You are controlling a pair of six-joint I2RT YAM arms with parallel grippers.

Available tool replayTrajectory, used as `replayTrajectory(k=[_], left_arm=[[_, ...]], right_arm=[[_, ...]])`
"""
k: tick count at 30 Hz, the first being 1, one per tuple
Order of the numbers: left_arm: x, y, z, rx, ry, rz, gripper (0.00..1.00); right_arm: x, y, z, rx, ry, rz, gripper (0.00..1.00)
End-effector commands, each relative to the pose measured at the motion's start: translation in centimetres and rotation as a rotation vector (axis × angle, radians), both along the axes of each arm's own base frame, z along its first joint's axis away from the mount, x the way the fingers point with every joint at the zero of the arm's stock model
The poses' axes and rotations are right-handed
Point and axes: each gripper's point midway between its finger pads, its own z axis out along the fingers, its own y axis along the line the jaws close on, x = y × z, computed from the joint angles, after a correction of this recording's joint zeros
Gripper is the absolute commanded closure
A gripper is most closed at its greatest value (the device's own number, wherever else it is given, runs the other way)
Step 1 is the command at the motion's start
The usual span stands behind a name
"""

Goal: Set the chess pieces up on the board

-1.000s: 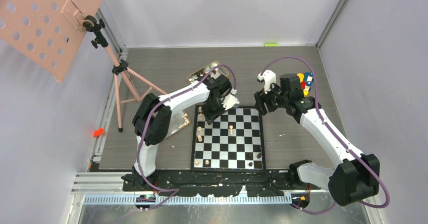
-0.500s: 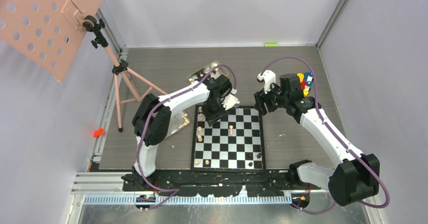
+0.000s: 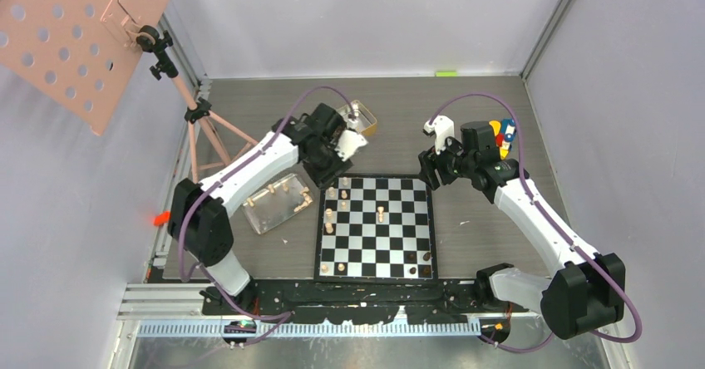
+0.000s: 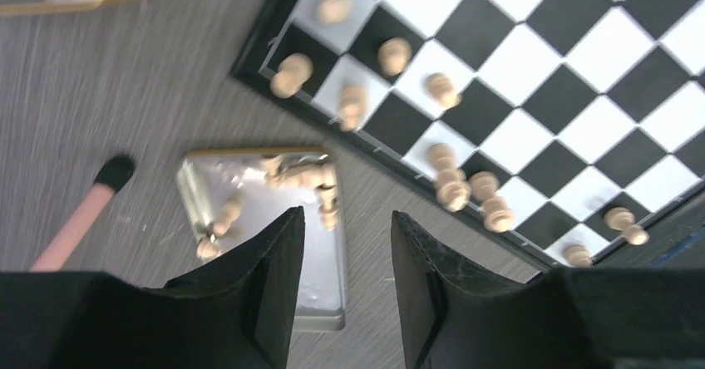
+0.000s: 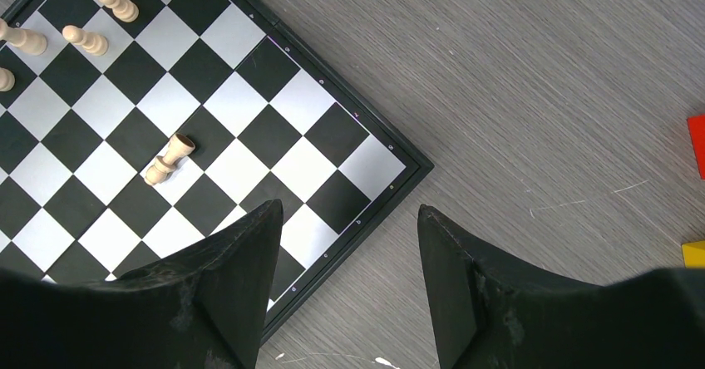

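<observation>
**Top external.** The left tool (image 3: 322, 168) was down and closed at the far-left corner of the board (image 3: 384, 244) a second ago. It has since parted its jaws and swung back, and now hangs between that corner and the clear tray (image 3: 264, 219). The pale chess pieces (image 3: 330, 214) stand along the board's left side, with a few dark ones at the near edge. The right arm has not moved.

**Left wrist.** The left tool (image 4: 345, 290) is open and empty. Beneath it lies the tray (image 4: 320, 290), with loose pale pieces (image 4: 218, 222) inside.

**Right wrist.** The right tool (image 5: 349, 277) is open and empty over the board's corner (image 5: 249, 111).

**Finding.** A piece appears to have just been delivered. Most squares remain unfilled, so another fetch from the tray is likely next.
</observation>
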Motion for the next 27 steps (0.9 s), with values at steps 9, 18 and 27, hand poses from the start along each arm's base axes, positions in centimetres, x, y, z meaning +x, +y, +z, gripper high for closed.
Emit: replayTrajectory(k=[9, 18, 27], left_arm=[[4.9, 10.8, -3.4, 0.02, 0.022, 0.372, 0.52], [6.5, 13.0, -7.5, 0.03, 0.113, 0.448, 0.52], [6.5, 13.5, -9.6, 0.022, 0.189, 0.464, 0.56]], right_arm=[[0.7, 0.1, 0.7, 0.012, -0.019, 0.004, 0.33], [0.7, 0.1, 0.6, 0.01, -0.015, 0.003, 0.33], [0.7, 0.0, 0.3, 0.005, -0.01, 0.005, 0.33]])
